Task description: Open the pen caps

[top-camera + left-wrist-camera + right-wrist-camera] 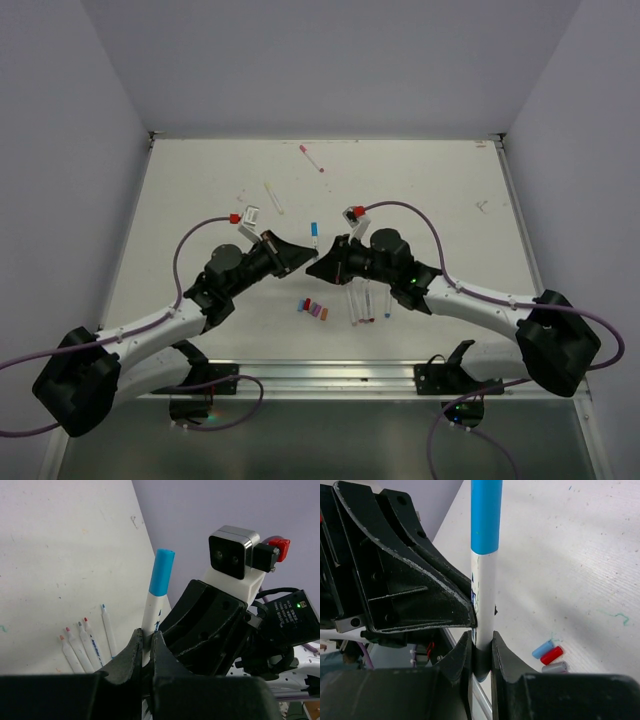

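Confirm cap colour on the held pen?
Blue cap on the pen; right wrist view shows it best.

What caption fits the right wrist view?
Right gripper and left gripper both clamp a white pen, blue cap on.

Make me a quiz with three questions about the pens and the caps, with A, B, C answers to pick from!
1. Where do the loose caps lie?
A) on the table beside the row of open pens
B) in a far corner
C) on top of an arm

2. What colour is the cap on the held pen?
A) red
B) blue
C) green

3. Is that cap on or off?
A) off, lying flat
B) snapped in half
C) on the pen

Answers:
1 A: the top view shows them close beside the row.
2 B: both wrist views show it bright blue.
3 C: it sits on the end of the barrel, while the left fingers and the right fingers both pinch the white part.
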`<state>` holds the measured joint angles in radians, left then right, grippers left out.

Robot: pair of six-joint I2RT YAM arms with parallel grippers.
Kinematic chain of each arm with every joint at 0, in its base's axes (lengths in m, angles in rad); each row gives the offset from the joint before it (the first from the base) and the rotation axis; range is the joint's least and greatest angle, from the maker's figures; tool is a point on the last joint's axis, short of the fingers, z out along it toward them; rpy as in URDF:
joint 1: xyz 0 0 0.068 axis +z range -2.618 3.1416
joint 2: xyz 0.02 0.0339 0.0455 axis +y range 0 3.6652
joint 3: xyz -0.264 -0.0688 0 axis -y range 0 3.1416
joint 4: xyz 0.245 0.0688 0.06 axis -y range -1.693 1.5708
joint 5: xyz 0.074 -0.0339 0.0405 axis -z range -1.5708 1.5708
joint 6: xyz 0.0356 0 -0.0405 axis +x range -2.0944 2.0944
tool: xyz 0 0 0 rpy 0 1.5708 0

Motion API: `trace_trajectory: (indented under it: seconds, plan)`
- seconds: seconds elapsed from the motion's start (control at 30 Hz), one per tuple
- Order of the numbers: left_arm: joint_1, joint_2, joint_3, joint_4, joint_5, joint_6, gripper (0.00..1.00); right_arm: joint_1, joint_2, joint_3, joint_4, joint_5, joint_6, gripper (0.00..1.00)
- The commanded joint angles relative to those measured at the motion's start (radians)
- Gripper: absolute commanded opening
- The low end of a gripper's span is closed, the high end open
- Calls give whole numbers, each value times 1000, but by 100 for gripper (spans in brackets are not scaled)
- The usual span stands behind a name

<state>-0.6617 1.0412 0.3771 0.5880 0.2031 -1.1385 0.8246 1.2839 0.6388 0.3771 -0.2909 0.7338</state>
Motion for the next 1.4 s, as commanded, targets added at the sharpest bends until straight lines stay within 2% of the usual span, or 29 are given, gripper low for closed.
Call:
trace_trajectory:
  seconds: [0.0, 0.03, 0.07, 0.13, 0.17, 0.27, 0.53, 0.73, 0.87, 1.0, 1.27, 1.37]
  plan:
    - [-15, -23, 17, 21, 13, 40, 1, 5, -7, -4, 55, -19, -7, 0]
    - [-15, -24, 28, 0, 1, 55, 10, 5, -14, -14, 51, -22, -4, 0]
    - [-15, -30, 40, -25, -8, 71, 34, 5, -21, -19, 45, -31, -4, 0]
    - [-15, -36, 69, -69, -40, 120, 51, 5, -43, -21, 10, -62, -2, 0]
    - [-15, -41, 78, -83, -50, 135, 63, 5, -52, -21, -6, -70, -2, 0]
    - [-15, -41, 114, -126, -76, 190, 70, 7, -96, -36, -46, -90, -1, 0]
    - [-15, -4, 148, -125, -58, 243, 70, 8, -132, -60, -72, -214, 32, 0]
    - [-15, 22, 164, -113, -25, 264, 65, 7, -109, -79, -40, -272, 61, 0]
    - [-15, 22, 163, -105, -10, 264, 56, 7, -107, -83, -21, -277, 73, 0]
    - [-15, 22, 155, -90, 15, 252, 52, 7, -87, -80, 8, -278, 88, 0]
    - [-15, -3, 132, -93, 32, 255, 31, 5, -25, -57, 54, -283, 130, 0]
    - [-15, -6, 132, -99, 36, 261, 29, 7, -17, -60, 88, -284, 148, 0]
